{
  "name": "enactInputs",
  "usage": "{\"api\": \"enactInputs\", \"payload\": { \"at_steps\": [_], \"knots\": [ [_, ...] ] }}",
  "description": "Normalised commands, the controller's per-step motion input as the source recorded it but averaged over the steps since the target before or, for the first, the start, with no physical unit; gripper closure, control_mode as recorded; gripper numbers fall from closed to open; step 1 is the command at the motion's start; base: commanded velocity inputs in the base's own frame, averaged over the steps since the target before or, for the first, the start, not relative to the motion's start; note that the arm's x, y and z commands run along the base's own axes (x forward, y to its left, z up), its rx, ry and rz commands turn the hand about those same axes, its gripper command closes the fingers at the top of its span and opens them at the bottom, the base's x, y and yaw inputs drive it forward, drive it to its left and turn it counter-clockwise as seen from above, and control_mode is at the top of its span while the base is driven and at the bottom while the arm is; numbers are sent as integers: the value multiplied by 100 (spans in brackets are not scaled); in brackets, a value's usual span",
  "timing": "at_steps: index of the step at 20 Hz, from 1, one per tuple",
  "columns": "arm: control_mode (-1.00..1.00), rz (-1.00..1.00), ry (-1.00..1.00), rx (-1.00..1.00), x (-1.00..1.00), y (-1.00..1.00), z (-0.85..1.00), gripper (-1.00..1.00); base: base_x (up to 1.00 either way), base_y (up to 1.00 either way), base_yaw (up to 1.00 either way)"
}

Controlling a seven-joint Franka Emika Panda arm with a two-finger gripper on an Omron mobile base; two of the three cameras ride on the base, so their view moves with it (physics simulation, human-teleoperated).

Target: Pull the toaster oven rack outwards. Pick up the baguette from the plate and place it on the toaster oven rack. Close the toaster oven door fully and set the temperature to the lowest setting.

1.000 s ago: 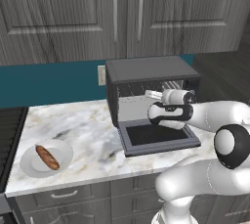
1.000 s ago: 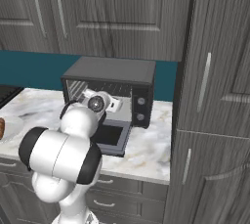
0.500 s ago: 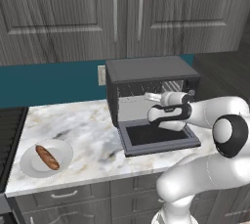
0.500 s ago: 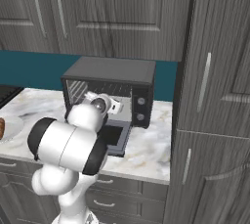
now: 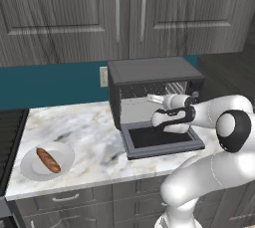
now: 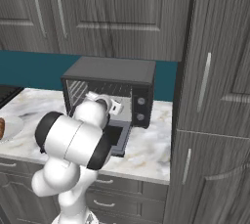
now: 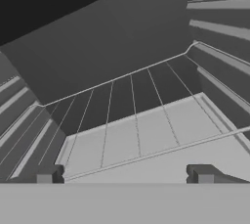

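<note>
The toaster oven (image 5: 154, 75) stands on the counter with its door (image 5: 149, 146) dropped flat toward me. My gripper (image 5: 155, 98) reaches into the cavity, open, with nothing between its fingers. In the hand view the wire rack (image 7: 132, 120) lies right ahead inside the oven, and its front wire runs just above my gripper (image 7: 124, 176). From the right base the gripper (image 6: 115, 105) sits in the oven (image 6: 110, 71) mouth, left of the knobs (image 6: 140, 102). The baguette (image 5: 48, 160) lies on the white plate (image 5: 30, 167) far to the left.
The marble counter (image 5: 84, 132) runs between plate and oven. A stove (image 5: 10, 132) borders its left end. A wall outlet (image 5: 103, 76) sits beside the oven. Tall cabinets (image 6: 215, 96) rise close to the oven's right side, with upper cabinets overhead.
The hand has only shifted and tilted slightly in the oven's mouth. The jaws have stayed open, and the baguette and plate have not moved.
</note>
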Motion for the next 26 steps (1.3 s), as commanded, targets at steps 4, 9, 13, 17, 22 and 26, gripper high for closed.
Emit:
{"api": "enactInputs", "payload": {
  "at_steps": [4, 9, 13, 17, 22, 26],
  "knots": [
    [-100, 0, 0, 5, 20, 0, -1, -100, 0, 0, 0],
    [-100, 0, 0, 6, 8, -1, -17, -100, 0, 0, 0],
    [-100, 0, 0, 8, 0, -6, -22, -100, 0, 0, 0],
    [-100, 0, 0, 8, 6, -1, -4, -100, 0, 0, 0],
    [-100, 0, 0, 8, 13, 0, 0, -100, 0, 0, 0],
    [-100, 0, 0, 7, 9, 0, -8, -100, 0, 0, 0]
  ]
}}
